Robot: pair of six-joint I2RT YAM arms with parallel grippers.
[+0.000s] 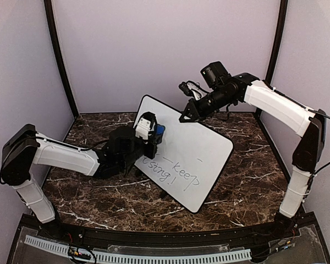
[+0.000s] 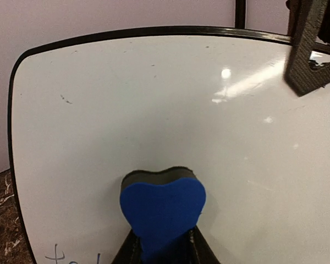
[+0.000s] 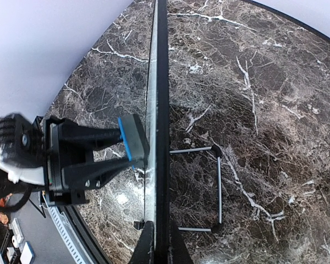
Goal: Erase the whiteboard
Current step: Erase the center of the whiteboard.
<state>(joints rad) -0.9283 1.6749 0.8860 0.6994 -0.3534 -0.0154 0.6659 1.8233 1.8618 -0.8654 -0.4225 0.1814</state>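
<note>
The whiteboard (image 1: 201, 144) stands tilted on the marble table, with dark handwriting (image 1: 176, 173) on its lower part. My right gripper (image 1: 186, 117) is shut on the board's top edge; in the right wrist view the board (image 3: 161, 110) runs edge-on between that gripper's (image 3: 158, 237) jaws. My left gripper (image 1: 155, 138) is shut on a blue heart-shaped eraser (image 1: 160, 133). The eraser's dark felt side presses against the board's upper left face. In the left wrist view the eraser (image 2: 162, 212) sits low on the white board (image 2: 154, 99), and a bit of blue writing (image 2: 58, 256) shows at the bottom left.
A wire stand (image 3: 218, 187) props the board from behind on the marble table (image 1: 247, 181). Pale walls with black corner posts (image 1: 60, 60) close in the back and sides. A white slotted rail (image 1: 154, 256) runs along the near edge.
</note>
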